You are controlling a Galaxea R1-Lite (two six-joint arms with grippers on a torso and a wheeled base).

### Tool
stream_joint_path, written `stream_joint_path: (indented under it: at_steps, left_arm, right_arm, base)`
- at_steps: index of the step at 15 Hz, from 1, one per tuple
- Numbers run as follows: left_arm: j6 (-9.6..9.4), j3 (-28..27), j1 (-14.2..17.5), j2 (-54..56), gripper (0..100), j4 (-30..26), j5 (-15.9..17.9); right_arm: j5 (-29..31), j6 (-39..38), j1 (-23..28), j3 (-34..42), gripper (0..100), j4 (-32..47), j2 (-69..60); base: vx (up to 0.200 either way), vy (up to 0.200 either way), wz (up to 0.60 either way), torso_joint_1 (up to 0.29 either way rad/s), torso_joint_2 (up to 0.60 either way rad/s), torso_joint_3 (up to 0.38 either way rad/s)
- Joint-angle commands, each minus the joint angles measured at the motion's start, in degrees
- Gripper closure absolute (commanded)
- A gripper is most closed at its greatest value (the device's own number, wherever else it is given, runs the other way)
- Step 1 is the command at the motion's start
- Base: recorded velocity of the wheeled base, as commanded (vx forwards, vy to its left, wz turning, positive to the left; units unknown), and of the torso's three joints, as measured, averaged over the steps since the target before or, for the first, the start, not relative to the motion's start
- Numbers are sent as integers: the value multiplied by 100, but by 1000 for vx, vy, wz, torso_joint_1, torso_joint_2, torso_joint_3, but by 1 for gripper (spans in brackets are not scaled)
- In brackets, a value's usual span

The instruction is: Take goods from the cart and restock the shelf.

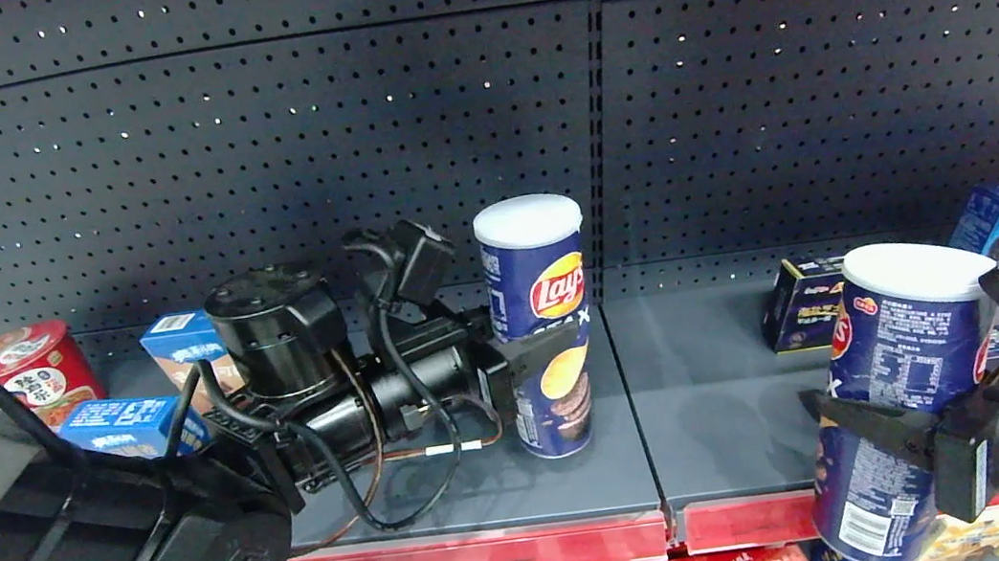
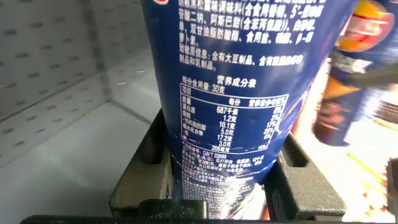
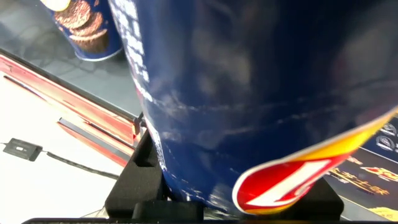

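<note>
Grey shelf [image 1: 721, 425], pegboard back [image 1: 249, 140] — left gripper [image 1: 555, 347] has its fingers clamped on a chip can [image 1: 538, 295] standing upright mid-shelf, lid at 12 o'clock. Right gripper [image 1: 859, 428] fingers hold a second chip can [image 1: 908, 342] at 4 o'clock, past the shelf's front edge — tilted, lid toward 1 o'clock.

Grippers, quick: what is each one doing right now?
Left gripper: closed, holding the upright chip can.
Right gripper: closed, holding the tilted chip can.

Standing can [image 2: 230, 93] uncropped, tilted can [image 3: 249, 93] uncropped too, blue box [image 1: 124, 423] half behind your left arm.
</note>
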State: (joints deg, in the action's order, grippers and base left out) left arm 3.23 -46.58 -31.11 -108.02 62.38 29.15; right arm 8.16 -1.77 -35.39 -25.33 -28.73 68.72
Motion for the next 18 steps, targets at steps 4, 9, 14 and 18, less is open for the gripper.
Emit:
stream_joint_path:
  at_steps: [4,9,14,18]
  left_arm:
    - [2,193,17,-26,100,213,302]
    - [11,571,96,-263,100,793,891]
    - [2,518,184,-413,100,802,988]
    - [2,360,211,-738,100,995,1049]
  right_arm:
    - [-7,10,-12,-7,100,-1,10]
    - [-25,10,-3,-7,100,-1,45]
    - [-77,10,-3,-24,100,-18,54]
    - [-86,10,-3,-7,100,-18,54]
  base:
    - [0,0,0,0,0,0]
    - [0,0,0,0,0,0]
    - [0,0,0,0,0,0]
    - [0,0,0,0,0,0]
